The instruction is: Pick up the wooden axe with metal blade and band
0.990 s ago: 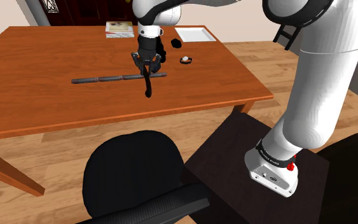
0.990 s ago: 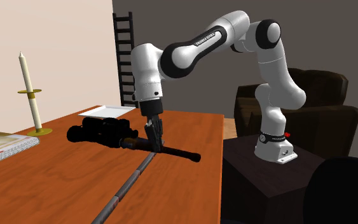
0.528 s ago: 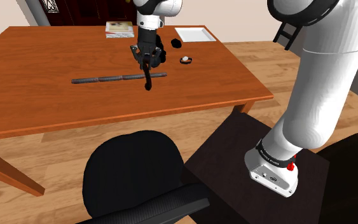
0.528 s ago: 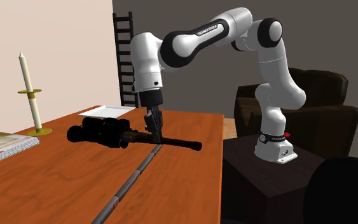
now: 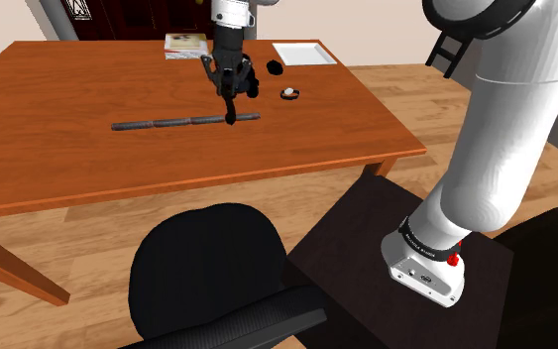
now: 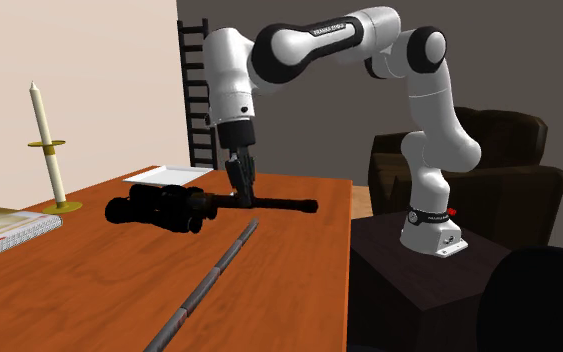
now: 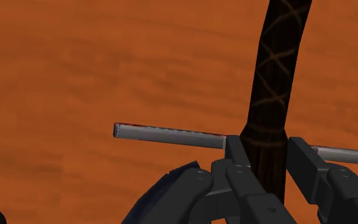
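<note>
Wrist view: gripper (image 7: pixel 269 159) clamped on the axe (image 7: pixel 274 76), fingers (image 7: pixel 236 156) tight on either side of the dark handle, no gap visible. The axe is off the table (image 5: pixel 58 109), hanging above the grey rod (image 7: pixel 170 135) and crossing over it. In the second exterior view it sits roughly level over the rod's far end. Handling, my read: rigid, no flex, weight biased to the head, so a smooth handle could swivel in a two-finger pinch. Best hold is on the handle close to the head, but I can't make out the head end clearly. Around: a dark bulky object (image 6: pixel 154 208) just past the rod's end, gap to the axe hard to judge. A small round item (image 5: pixel 289 94), white tray (image 5: pixel 303 53) and book (image 5: pixel 185 43) lie beyond the rod, well apart. Only the rod lies under the axe, and nothing I see above it would foul a rise.
</note>
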`<state>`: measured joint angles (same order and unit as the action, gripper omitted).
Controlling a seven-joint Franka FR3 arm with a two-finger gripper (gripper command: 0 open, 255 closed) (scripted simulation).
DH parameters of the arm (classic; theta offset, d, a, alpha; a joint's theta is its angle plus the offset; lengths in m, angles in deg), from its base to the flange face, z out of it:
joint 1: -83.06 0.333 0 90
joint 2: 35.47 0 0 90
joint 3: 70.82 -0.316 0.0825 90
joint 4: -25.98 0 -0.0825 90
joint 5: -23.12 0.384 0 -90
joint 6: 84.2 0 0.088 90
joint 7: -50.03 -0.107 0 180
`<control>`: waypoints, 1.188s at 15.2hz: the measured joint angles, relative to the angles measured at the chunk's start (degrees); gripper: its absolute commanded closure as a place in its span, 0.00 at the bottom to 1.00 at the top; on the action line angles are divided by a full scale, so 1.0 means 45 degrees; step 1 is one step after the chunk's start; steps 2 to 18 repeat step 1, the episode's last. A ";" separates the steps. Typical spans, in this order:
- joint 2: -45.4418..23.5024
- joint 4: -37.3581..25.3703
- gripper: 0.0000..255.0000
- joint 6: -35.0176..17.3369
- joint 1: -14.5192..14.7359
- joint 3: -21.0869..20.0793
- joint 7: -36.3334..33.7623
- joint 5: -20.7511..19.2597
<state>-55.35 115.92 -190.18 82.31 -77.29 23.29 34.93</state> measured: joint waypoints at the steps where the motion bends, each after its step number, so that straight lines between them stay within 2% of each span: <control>1: 0.0014 -0.0075 1.00 0.0084 0.0007 -0.0004 -0.0030 -0.0004; 18: 0.0014 -0.0075 1.00 0.0084 0.0007 -0.0004 -0.0030 -0.0004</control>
